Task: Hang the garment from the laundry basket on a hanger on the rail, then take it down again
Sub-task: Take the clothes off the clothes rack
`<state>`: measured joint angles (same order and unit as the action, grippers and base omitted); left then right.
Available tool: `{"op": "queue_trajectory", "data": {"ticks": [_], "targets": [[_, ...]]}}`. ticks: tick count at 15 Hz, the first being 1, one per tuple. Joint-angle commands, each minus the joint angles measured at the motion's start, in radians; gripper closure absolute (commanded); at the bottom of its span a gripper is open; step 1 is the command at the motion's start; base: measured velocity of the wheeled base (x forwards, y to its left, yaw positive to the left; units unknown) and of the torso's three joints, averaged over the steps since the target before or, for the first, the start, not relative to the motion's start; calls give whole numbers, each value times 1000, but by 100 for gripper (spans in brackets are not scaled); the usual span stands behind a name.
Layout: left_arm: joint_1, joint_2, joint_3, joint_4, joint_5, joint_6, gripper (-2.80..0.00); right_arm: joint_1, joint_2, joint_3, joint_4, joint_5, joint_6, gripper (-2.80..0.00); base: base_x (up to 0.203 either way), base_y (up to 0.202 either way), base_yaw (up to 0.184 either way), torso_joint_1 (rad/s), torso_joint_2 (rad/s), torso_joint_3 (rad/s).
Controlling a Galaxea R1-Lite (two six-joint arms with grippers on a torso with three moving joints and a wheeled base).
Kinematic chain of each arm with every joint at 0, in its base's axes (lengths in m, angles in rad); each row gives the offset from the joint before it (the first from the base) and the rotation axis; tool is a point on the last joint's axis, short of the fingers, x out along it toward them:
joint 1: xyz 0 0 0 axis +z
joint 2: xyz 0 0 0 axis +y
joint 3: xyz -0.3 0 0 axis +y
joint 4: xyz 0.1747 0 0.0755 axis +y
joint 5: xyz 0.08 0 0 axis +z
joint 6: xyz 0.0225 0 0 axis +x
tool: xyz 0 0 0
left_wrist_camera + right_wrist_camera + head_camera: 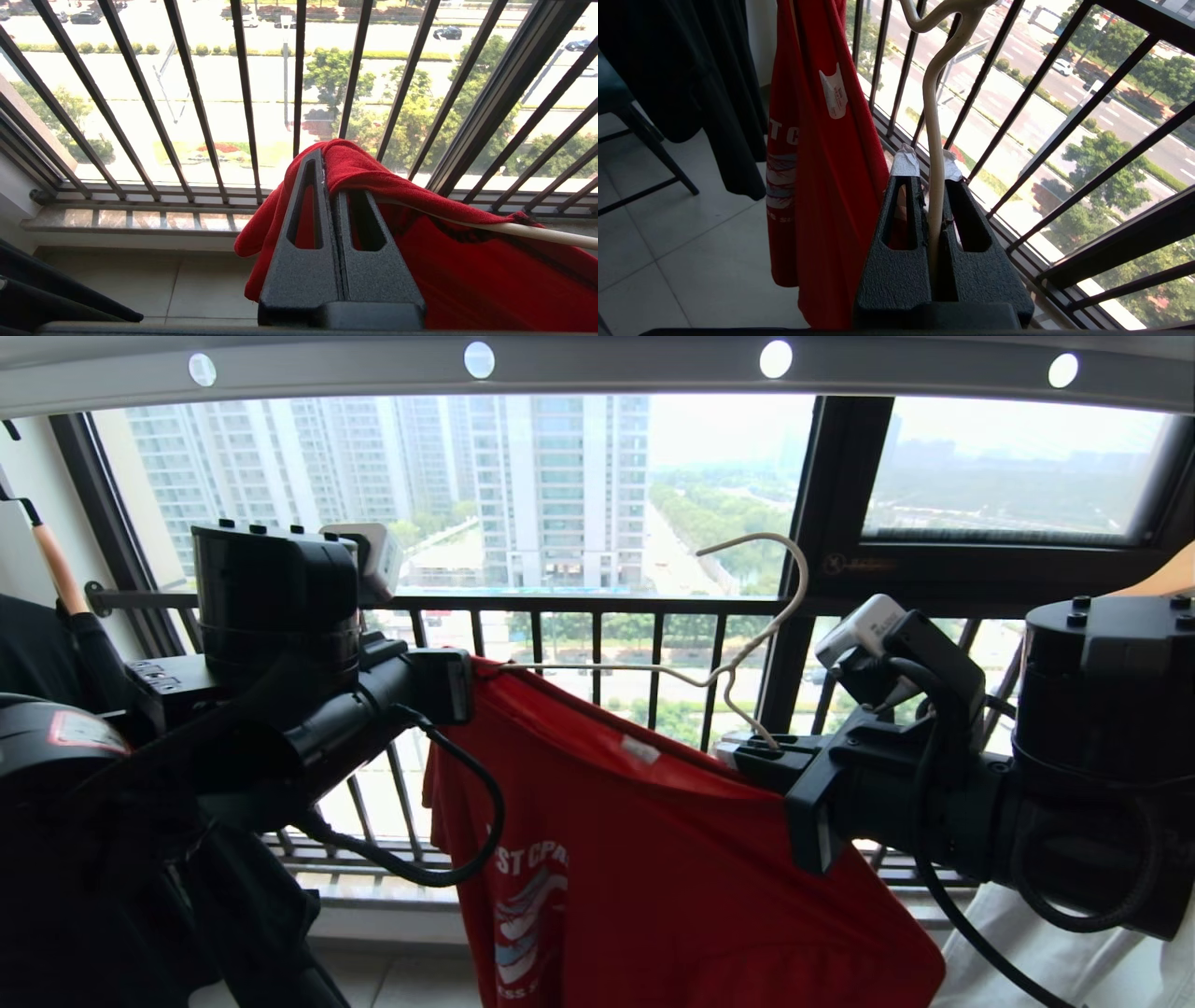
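The red garment (653,859) hangs on the cream wire hanger (752,538), held up between my two arms below the grey rail (616,369). The hanger's hook is free in the air, below the rail. My left gripper (470,684) is shut on the garment's shoulder; red cloth (467,280) folds over its tips (327,154), and the hanger's wire (551,233) runs under the cloth. My right gripper (747,751) is shut on the hanger's shoulder wire, which rises from between its taped tips (927,161). The garment (831,186) hangs beside it. The laundry basket is out of view.
The dark barred window railing (597,607) stands close behind the garment. A black garment (714,93) hangs at the left, near a chair leg (644,154). White cloth (1055,952) shows under my right arm, and a wooden hanger end (1158,579) above it.
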<state>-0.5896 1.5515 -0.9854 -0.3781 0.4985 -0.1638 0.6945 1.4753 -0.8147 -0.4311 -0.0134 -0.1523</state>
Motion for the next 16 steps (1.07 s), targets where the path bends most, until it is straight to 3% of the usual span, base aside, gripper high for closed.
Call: {"op": "queue_trajectory", "data": {"ticks": [1,4,5,10,14,16], "targets": [[26,18,-4,-2,0,0,0,0,2,0,-2,0,-1,0,0,0,0,0,0,0],[62,39,1,-7,-11,1,0,0,2,0,-2,0,-1,0,0,0,0,0,0,0],[72,39,5,-7,-63,-3,0,-1,2,-1,-2,0,-1,0,0,0,0,0,0,0],[179,25,40,-5,-417,-115,0,-4,3,-3,-2,-2,-1,0,0,0,0,0,0,0],[334,-4,66,-8,-828,-227,0,-12,4,-6,-2,-2,-1,0,0,0,0,0,0,0],[411,-2,68,-12,-952,-285,0,-12,3,-6,-2,-2,-1,0,0,0,0,0,0,0]]}}
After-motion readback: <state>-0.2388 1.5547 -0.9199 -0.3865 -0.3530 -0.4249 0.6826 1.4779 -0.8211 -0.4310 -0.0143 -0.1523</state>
